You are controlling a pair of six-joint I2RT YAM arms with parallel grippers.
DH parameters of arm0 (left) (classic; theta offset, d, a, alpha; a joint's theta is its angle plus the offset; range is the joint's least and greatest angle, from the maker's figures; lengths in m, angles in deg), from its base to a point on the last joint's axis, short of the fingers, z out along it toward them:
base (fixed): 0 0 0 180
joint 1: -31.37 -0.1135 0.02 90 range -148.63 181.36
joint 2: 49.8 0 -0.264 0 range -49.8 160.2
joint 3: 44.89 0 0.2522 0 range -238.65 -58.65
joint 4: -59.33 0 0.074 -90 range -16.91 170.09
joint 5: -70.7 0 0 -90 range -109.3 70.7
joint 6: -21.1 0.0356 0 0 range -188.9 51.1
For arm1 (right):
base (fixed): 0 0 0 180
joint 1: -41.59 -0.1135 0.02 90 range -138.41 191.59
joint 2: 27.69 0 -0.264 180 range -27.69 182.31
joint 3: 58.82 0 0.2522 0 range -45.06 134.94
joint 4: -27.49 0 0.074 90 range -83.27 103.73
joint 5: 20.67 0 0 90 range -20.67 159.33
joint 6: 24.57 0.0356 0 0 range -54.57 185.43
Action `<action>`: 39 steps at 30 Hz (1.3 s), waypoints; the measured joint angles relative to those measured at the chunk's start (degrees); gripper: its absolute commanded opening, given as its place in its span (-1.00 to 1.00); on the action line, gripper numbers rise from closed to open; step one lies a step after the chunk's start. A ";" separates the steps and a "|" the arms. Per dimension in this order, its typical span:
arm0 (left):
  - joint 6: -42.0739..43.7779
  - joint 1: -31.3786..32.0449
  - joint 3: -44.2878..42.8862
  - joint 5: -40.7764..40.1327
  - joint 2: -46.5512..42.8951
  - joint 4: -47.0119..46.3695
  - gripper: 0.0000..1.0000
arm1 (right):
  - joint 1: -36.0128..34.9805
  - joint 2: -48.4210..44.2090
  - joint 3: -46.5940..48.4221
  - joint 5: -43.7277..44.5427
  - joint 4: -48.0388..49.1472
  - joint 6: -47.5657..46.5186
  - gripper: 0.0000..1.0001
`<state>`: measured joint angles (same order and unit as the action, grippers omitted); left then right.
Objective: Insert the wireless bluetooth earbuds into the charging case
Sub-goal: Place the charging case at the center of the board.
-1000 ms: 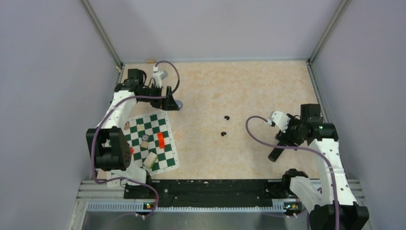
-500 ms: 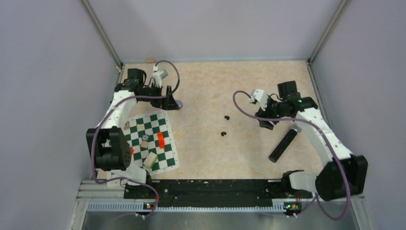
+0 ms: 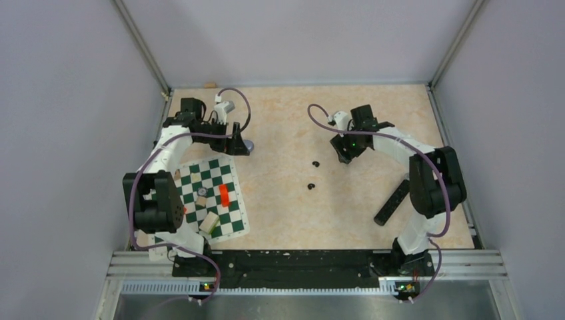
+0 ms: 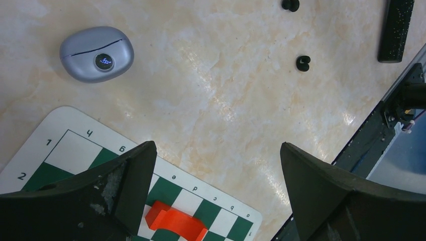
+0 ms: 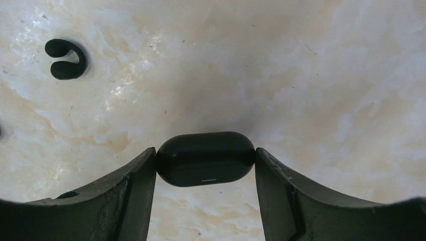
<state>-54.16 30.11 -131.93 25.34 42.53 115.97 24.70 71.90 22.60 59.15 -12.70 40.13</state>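
Note:
One case (image 4: 97, 54) is a closed bluish-lavender oval with a small round display, lying on the table; in the top view (image 3: 248, 144) it sits just beside my left gripper (image 3: 237, 143). My left gripper (image 4: 216, 150) is open and empty above the chessboard's edge. My right gripper (image 5: 205, 153) is shut on the charging case, a black oval pod (image 5: 205, 159), one finger on each end; in the top view it is right of centre (image 3: 344, 153). The earbuds, two small black C-shaped clips (image 3: 315, 163) (image 3: 311, 186), lie mid-table.
A green-and-white chessboard mat (image 3: 233, 220) lies front left with an orange block (image 3: 224, 195) and small wooden pieces. A long black cylinder (image 3: 392, 202) lies at the front right. One black clip (image 5: 65, 59) lies left of the right fingers.
My right arm has swung from the front right, by the black cylinder, leftward and back to the table's middle. The left arm has not moved.

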 measured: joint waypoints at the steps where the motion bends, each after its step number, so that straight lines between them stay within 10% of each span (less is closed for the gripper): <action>1: 0.00 0.00 0.00 -0.11 0.13 -0.04 0.98 | -0.48 0.92 0.00 0.48 0.52 0.55 -0.20; 11: 0.02 0.00 0.81 -1.01 0.28 -1.38 0.98 | -2.08 3.96 -0.13 1.20 0.98 3.08 0.43; 32: 0.04 0.00 2.05 -1.46 -0.17 -2.21 0.98 | 0.66 3.74 3.76 -26.01 -18.91 -4.87 0.55; 39: 0.22 0.00 2.08 -1.22 -0.17 -2.21 0.98 | -0.15 -3.85 0.92 -20.76 -15.34 -14.38 0.65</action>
<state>-53.94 30.11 -129.85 24.12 42.36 113.76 24.55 68.06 23.52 38.39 -28.05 25.75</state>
